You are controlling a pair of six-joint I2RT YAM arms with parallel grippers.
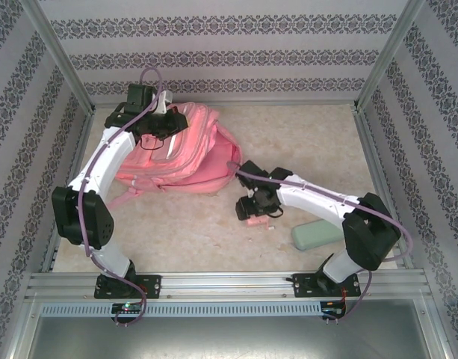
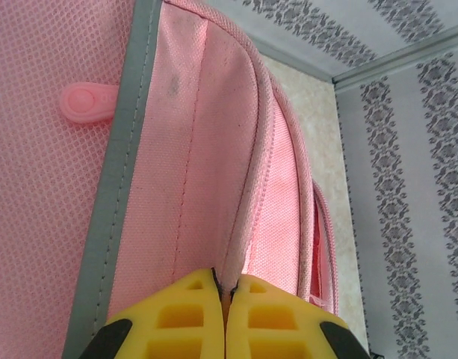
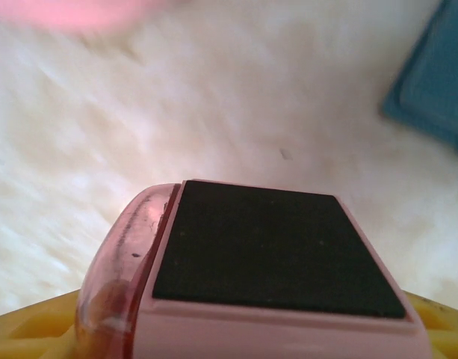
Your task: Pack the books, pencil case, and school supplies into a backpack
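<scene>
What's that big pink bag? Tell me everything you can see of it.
The backpack is a large pink fabric bag lying on the table's far left, with a strap trailing toward the near edge. Close up it shows a mesh panel, grey trim and a rubbery pink zip tab. The left arm's jaws are shut on a seam of it.

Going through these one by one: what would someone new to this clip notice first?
The big pink backpack lying at far left draws the eye first, with the left gripper pinched shut on an edge of its fabric. Next, nearer the middle, the right gripper holds a pink boxy thing with a black top, and a pale green pouch lies beside that arm.
</scene>
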